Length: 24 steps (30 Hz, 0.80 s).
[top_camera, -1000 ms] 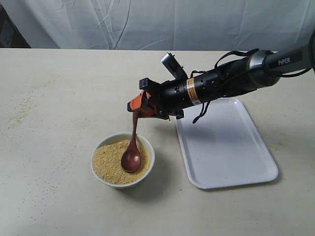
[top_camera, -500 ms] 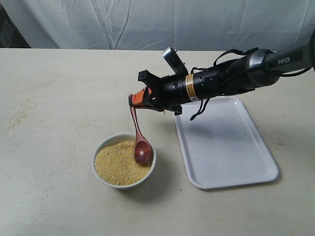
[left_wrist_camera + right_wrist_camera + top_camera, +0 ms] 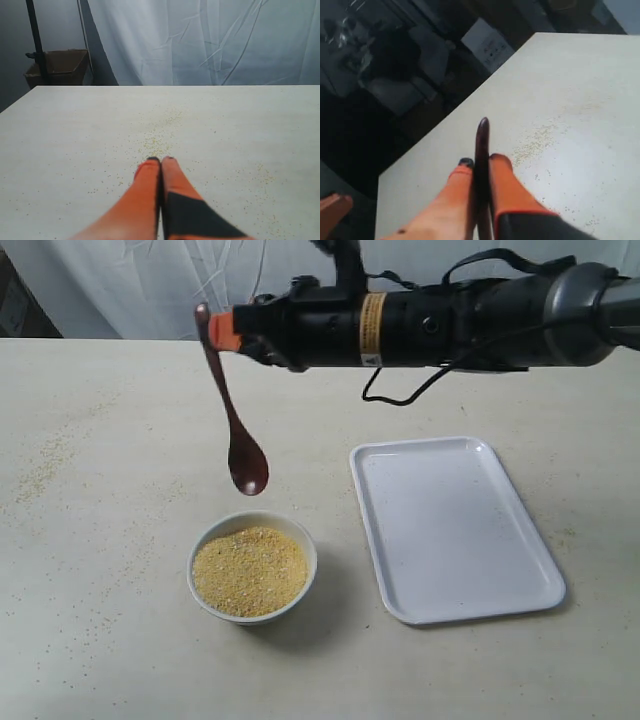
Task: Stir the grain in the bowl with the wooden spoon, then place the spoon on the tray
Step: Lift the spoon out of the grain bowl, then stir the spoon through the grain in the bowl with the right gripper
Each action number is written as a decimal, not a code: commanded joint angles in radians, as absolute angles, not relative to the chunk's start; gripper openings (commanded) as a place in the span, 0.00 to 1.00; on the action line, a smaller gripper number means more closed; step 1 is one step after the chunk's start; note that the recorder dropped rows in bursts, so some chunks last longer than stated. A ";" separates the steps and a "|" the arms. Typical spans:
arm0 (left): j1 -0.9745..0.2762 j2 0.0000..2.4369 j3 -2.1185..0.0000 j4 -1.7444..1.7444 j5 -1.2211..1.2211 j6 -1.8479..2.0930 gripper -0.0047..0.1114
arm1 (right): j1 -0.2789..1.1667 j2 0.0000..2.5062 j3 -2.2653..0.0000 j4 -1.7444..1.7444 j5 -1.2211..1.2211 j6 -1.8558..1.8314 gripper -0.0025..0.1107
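Note:
The dark reddish-brown wooden spoon (image 3: 232,420) hangs in the air, head down, above and slightly left of the white bowl (image 3: 300,545). Yellow-orange grain (image 3: 250,570) fills the bowl. My right gripper (image 3: 218,330) is shut on the top of the spoon's handle, which shows between its orange fingers (image 3: 509,185) as a dark strip (image 3: 482,150). The white tray (image 3: 450,530) lies to the right of the bowl. My left gripper (image 3: 161,161) is shut with nothing in it, well above the table; it is out of the exterior view.
Spilled grains are scattered over the table (image 3: 100,490), thickest at the left (image 3: 45,465) and in a patch ahead of the left gripper (image 3: 162,132). A white curtain (image 3: 150,290) hangs behind the table. The right arm (image 3: 450,325) spans the space above the tray.
The right arm rose and swung left, lifting the spoon's head out of the grain and clear above the bowl. The bowl and tray stayed put.

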State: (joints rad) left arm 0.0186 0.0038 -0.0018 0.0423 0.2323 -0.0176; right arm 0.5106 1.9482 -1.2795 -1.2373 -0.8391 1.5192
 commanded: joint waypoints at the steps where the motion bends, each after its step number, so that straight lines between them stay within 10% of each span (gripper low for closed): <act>1: 0.020 0.000 0.000 0.043 0.231 -0.018 0.04 | 0.612 1.968 -1.281 -1.254 -0.674 1.266 0.02; 24: 0.020 0.000 0.000 0.043 0.231 -0.018 0.04 | 0.699 1.985 -1.281 -1.243 -0.641 1.312 0.02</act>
State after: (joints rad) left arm 0.0186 0.0038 -0.0018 0.0423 0.2323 -0.0176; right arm 0.7002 2.0278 -1.2795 -1.2495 -0.6403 1.3077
